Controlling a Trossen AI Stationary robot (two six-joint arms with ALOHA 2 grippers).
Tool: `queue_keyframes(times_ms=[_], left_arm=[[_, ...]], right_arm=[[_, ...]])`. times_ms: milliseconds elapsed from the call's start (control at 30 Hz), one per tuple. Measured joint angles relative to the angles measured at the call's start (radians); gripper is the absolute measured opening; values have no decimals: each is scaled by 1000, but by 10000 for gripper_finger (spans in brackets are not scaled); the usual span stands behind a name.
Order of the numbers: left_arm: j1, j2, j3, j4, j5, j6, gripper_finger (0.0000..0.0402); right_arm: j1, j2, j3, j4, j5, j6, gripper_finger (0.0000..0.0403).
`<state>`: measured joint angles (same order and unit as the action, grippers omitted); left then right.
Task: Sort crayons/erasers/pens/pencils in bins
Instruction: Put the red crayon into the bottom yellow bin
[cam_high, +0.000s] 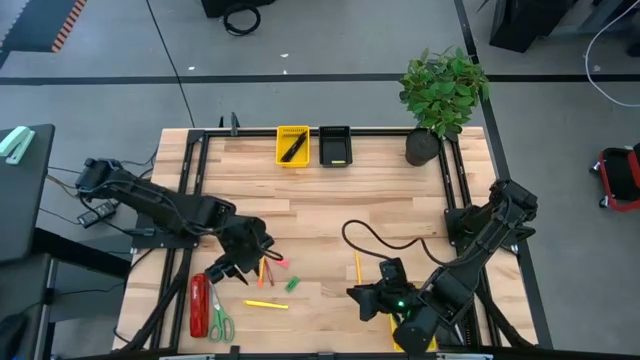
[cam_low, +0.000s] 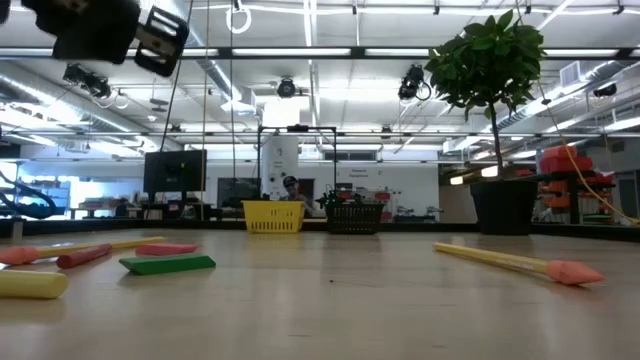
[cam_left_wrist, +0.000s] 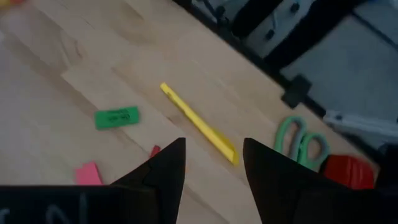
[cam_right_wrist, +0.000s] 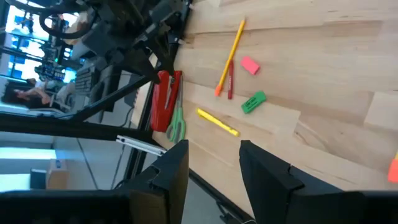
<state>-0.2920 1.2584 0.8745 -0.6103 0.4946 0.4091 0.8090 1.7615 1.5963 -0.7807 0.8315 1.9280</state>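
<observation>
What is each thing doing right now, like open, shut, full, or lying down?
Left gripper: open, empty, above the table.
Right gripper: open, empty.
Yellow bin: holds a dark stick.
Black bin: holds something yellow.
Green eraser: lying flat.
Scissors: closed.
Plant: upright.

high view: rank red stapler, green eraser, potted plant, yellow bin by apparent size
1. potted plant
2. red stapler
3. yellow bin, close to the stapler in extent, so that pair is unsure
4. green eraser, clearly smallest

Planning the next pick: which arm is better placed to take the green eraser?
Probably the left: the left gripper, jaws open, hovers beside the green eraser, while the right gripper sits farther off.
</observation>
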Motion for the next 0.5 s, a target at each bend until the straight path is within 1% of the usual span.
queue_keyframes(times_ms=[67,167,267,367,500], left_arm=[[-1,27,-16,-3,-26,35,169],[1,68,-24,-14,-110,43,169],[7,103,-25,-7,-118,-11,169],[8,124,-24,-4,-120,-70,169],[8,133,-24,2,-135,-146,169]], right_arm=[[-3,0,0,2,-16,-3,149],[2,0,0,25,-59,35,149],[18,0,0,35,-110,64,149],[34,0,0,10,-152,100,149],[41,0,0,-50,-175,172,149]])
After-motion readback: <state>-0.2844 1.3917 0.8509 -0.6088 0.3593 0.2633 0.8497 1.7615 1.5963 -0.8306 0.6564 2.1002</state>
